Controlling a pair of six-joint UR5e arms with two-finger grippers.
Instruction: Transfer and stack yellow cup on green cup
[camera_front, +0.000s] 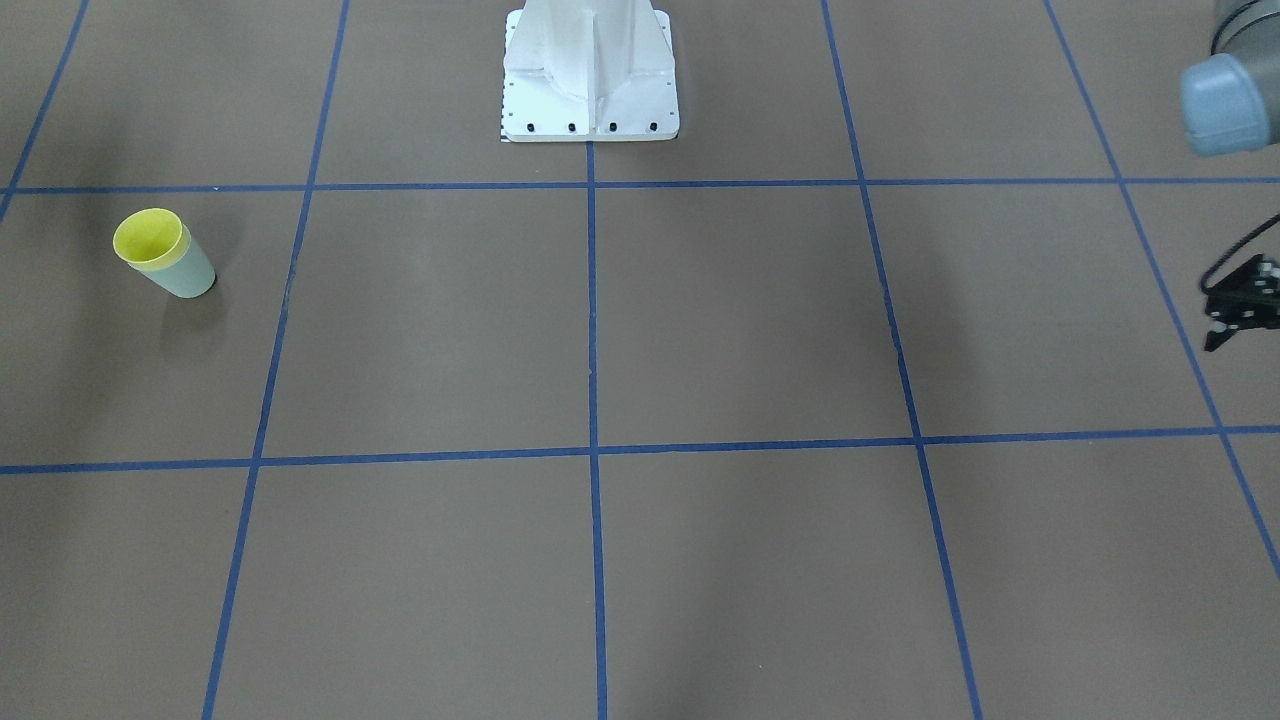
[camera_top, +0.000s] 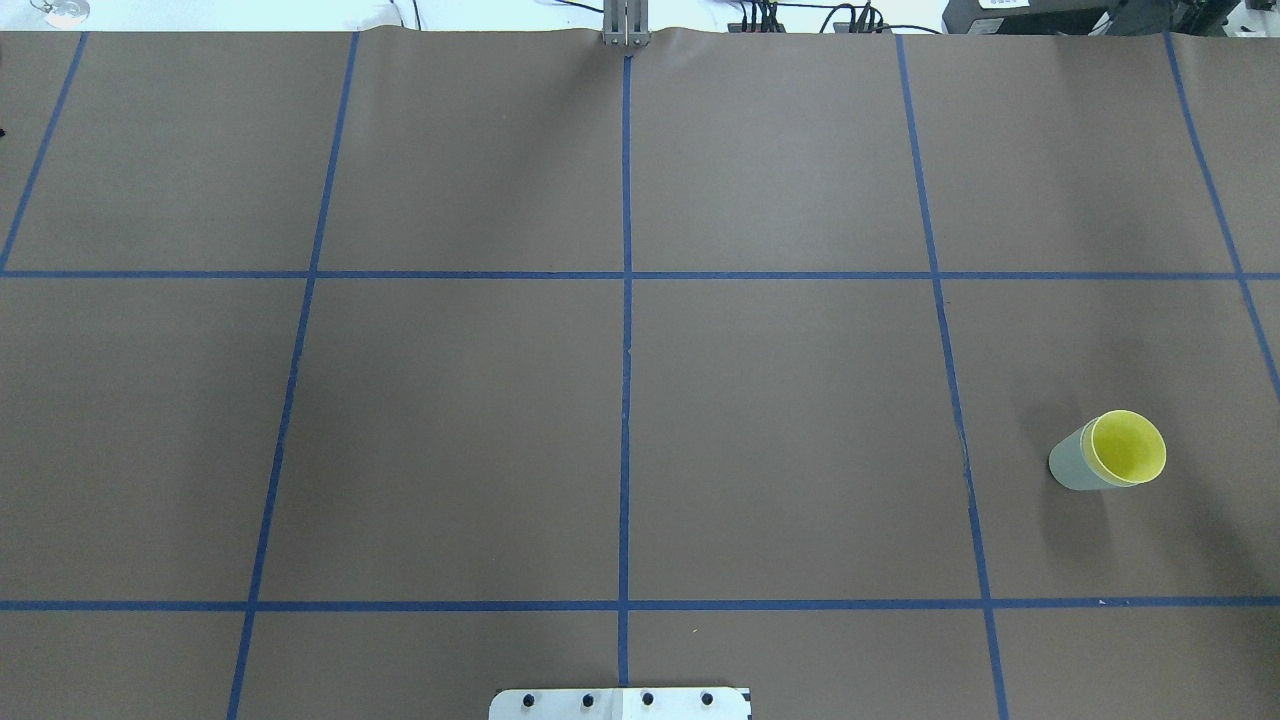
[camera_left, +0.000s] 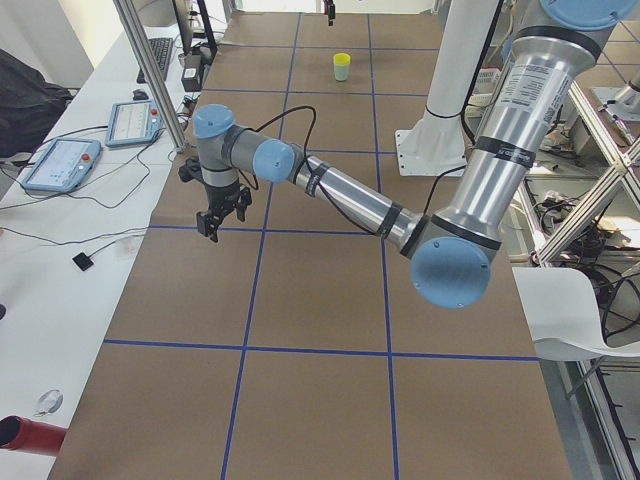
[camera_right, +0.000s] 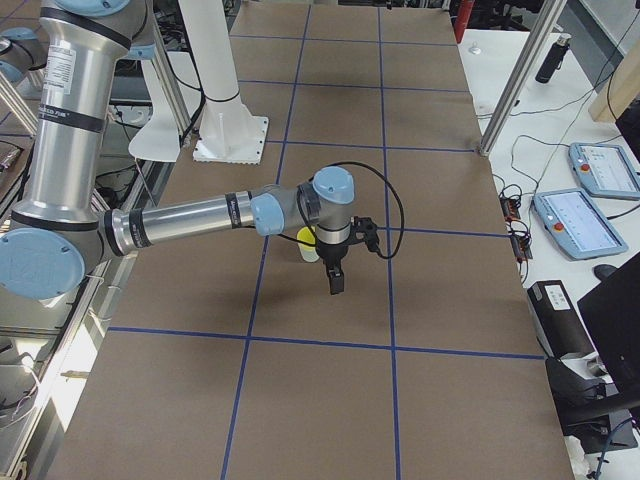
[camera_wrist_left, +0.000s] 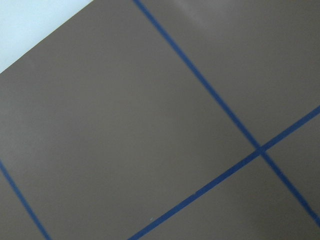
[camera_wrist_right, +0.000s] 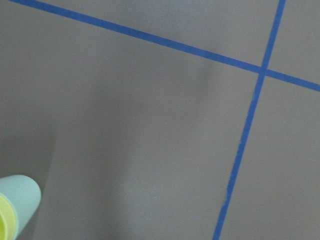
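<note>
The yellow cup (camera_front: 148, 238) sits nested inside the green cup (camera_front: 190, 278). The pair stands upright on the brown table on my right side. It also shows in the overhead view, yellow cup (camera_top: 1128, 447) in green cup (camera_top: 1072, 467), and at the right wrist view's lower left corner (camera_wrist_right: 17, 196). My left gripper (camera_front: 1210, 318) hangs empty over the table's far left part, jaws apart, far from the cups. My right gripper (camera_right: 335, 278) hovers just beside the cups, apart from them. It shows in the exterior left and right views, but I cannot tell if it is open or shut.
The white robot base (camera_front: 590, 80) stands at the table's near-robot edge, in the middle. Blue tape lines (camera_top: 626, 400) divide the brown table into squares. A side bench with tablets (camera_left: 60, 162) and a metal post (camera_left: 150, 70) lies beyond the far edge.
</note>
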